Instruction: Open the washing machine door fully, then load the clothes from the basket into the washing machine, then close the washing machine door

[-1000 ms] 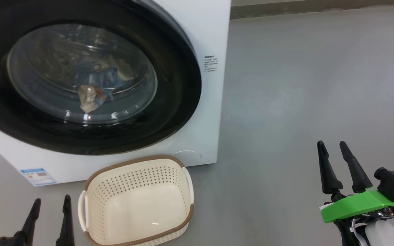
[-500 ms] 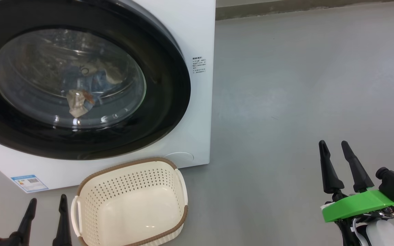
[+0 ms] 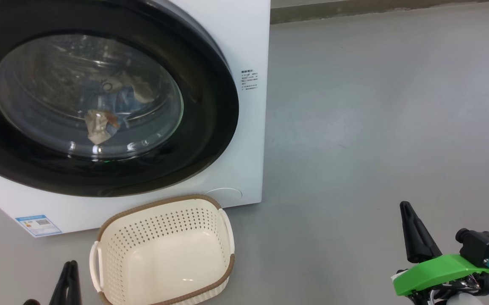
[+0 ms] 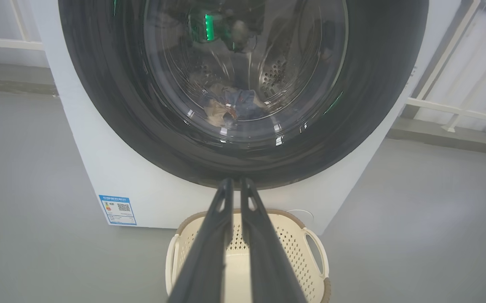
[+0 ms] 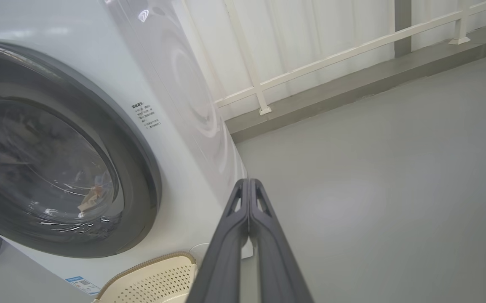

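Observation:
The washing machine (image 3: 248, 34) (image 4: 83, 139) (image 5: 184, 84) stands at the upper left with the washing machine door (image 3: 210, 127) (image 4: 112, 84) (image 5: 142, 164) shut against its front. Behind the glass lie the clothes (image 3: 100, 123) (image 4: 230, 111), blue and cream fabric in the drum. The basket (image 3: 164, 250) (image 4: 314, 252) (image 5: 158, 277) sits on the floor in front of the machine with nothing in it. My left gripper (image 3: 70, 271) (image 4: 235, 183) is shut, low at the basket's left. My right gripper (image 3: 409, 212) (image 5: 249, 183) is shut too, over bare floor at the lower right.
Grey floor (image 3: 376, 127) spreads out to the right of the machine. A white railing (image 5: 310, 59) and a low kerb run along the far wall. A blue-and-white sticker (image 3: 39, 224) marks the machine's lower front.
Both grippers have closed from open and dropped lower in the head view. The camera shifted slightly; door, clothes and basket stay as they were.

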Robot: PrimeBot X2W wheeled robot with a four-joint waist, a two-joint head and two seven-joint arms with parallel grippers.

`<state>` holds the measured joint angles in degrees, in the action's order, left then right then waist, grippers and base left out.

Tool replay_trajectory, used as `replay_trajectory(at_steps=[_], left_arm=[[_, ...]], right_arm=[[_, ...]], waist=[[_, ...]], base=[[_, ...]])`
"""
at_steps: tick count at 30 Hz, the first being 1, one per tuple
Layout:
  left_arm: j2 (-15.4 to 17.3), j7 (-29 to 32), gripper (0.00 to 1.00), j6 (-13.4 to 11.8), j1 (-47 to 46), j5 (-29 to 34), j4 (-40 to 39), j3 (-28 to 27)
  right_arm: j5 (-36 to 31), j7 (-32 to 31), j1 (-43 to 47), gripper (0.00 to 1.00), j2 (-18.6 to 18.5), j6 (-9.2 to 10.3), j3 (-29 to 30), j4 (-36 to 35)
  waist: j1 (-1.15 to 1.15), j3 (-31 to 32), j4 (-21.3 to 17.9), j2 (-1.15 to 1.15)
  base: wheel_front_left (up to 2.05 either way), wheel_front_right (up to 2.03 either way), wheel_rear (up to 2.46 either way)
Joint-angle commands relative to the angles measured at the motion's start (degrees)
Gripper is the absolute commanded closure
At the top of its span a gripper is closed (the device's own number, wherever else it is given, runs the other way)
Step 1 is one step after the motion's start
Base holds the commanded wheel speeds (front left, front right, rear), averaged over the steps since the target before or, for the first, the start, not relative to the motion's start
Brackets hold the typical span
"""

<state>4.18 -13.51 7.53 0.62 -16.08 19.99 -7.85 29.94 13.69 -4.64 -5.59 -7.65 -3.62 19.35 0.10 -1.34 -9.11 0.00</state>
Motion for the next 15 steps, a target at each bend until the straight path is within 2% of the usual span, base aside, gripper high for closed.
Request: replay_trajectory(at_steps=[1, 5, 15], left_arm=[[0.8, 0.43, 1.0, 0.0, -0.52, -1.81, -1.21, -0.39], [0.73, 0.98, 1.0, 0.0, -0.7, -4.34, -1.37, -0.22], [0.57, 2.39, 1.0, -0.01, -1.18, -10.02, -1.76, 0.0]], right_arm=[[2.01, -0.33, -1.49, 1.0, -0.69, 0.01, 0.37, -1.56], [4.11, -0.96, -1.46, 1.0, -0.63, 0.01, 0.64, -1.69], [8.81, -2.37, -1.49, 1.0, -0.47, 0.03, 1.27, -1.97]], waist=[[0.04, 0.11, 0.2, 0.0], [-0.08, 0.06, 0.51, 0.0], [-0.09, 0.11, 1.19, 0.0]], base=[[0.0, 0.0, 0.0], [0.0, 0.0, 0.0], [0.0, 0.0, 0.0]])
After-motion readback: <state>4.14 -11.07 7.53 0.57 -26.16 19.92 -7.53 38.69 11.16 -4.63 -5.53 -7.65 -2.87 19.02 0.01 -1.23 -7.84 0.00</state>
